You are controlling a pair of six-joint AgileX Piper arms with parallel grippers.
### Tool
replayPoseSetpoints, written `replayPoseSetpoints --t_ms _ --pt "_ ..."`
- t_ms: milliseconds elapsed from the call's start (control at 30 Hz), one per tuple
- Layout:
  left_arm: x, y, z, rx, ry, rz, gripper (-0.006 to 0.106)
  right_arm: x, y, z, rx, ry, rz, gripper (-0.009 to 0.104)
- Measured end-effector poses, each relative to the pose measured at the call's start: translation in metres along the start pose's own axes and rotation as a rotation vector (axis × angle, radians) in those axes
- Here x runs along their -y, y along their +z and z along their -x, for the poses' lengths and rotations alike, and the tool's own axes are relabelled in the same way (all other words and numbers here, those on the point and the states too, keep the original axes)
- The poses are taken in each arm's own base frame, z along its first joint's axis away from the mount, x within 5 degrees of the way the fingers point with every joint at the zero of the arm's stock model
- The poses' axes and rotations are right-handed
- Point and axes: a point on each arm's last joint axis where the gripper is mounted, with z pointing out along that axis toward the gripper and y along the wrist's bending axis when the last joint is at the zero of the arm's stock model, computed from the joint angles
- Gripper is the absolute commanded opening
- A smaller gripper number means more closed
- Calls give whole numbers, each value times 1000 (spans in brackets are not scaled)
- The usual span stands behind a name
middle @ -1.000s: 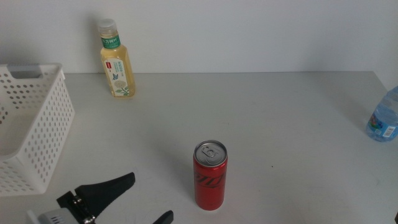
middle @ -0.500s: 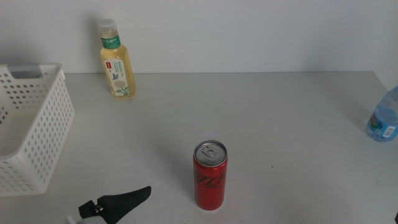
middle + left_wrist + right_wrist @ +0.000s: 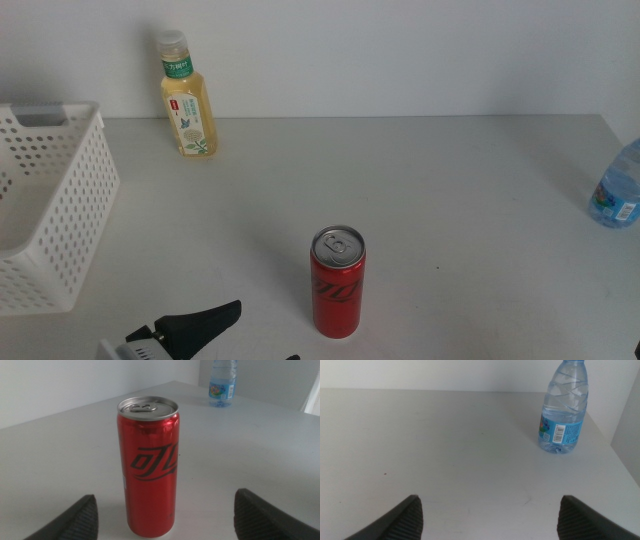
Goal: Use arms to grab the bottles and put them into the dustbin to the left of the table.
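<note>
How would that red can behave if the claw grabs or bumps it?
The red can stands tall and slim, so a bump may tip it, and on its side it would likely roll. Its glossy metal probably feels slippery to the open left gripper.

Lab-like test bench: bare grey table (image 3: 450,190), blank white wall (image 3: 400,50).

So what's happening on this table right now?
The left gripper is open, low at the table's near edge and lined up on the upright red can, not touching it. The right gripper, also open, faces the water bottle at the table's right edge and holds nothing. The tea bottle stands at the back. The white dustbin on the left shows no bottle in the part in view.
</note>
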Motion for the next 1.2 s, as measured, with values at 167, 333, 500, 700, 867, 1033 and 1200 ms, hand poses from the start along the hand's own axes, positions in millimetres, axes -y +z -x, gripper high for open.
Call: replayPoseSetpoints --t_ms 167,333,500,700,867,1033,1200 --pt "-2 3 2 9 -17 31 92 0 0 0 0 0 0 94" --pt "1 13 12 36 6 45 92 0 0 0 0 0 0 94" --pt "3 22 18 23 8 65 92 0 0 0 0 0 0 94" --pt "5 35 21 8 34 86 92 0 0 0 0 0 0 94" --pt "0 53 14 -30 24 96 92 0 0 0 0 0 0 94" --pt "-11 68 6 -50 3 51 92 0 0 0 0 0 0 94" --pt "-21 90 0 -63 -27 -3 92 0 0 0 0 0 0 94"
